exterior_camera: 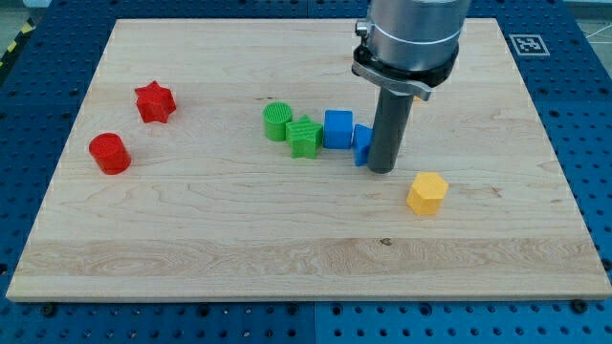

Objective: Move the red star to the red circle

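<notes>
Nearest you, along the view's bottom, the wooden bench (287, 258) showed only bare grain. You found the first object further up on the view's right: a yellow block (426, 192), roughly hexagonal, standing alone.

Just up and to the view's left of the yellow block, my tip (382, 169) rested on the bench surface. The rod rose straight from there into the arm's grey housing (411, 33) at the view's top. This rig carried no pincer, so you had no pincer state to record. The tip stood directly against a second blue block (361, 145), whose shape you could not make out because the rod hid most of it.

Continuing to the view's left at about the same depth, you saw a row of blocks close together: a blue cube (338, 129), then a green block (305, 136) of ridged, star-like outline touching or nearly touching it, then a green cylinder (277, 121) just beside that.

Far over on the view's left, well apart from the tip and the row, you located the task objects. The red circle (109, 153), a short cylinder, sat nearer you. The red star (154, 102) lay just beyond it, up and slightly to the view's right, near it but with a clear gap between them.
</notes>
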Available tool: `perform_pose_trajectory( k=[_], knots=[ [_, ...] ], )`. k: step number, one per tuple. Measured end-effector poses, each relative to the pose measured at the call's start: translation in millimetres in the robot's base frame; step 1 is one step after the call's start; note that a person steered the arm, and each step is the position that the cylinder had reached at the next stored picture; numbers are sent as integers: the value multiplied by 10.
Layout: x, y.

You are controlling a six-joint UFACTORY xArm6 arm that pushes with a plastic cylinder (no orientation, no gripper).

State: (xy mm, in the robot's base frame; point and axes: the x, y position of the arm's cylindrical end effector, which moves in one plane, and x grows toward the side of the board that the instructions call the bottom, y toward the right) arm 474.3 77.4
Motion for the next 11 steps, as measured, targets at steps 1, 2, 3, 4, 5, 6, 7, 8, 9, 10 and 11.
perform_pose_trajectory(
  k=[1,2,3,4,5,6,7,8,9,10,11],
  knots=[
    [0,-116],
    [0,-220],
    [6,-317],
    [248,-436],
    [494,-544],
    [593,-722],
    [594,-996],
    [520,-1303],
    [376,-1533],
    [207,-1708],
    [51,-1872]
  ],
)
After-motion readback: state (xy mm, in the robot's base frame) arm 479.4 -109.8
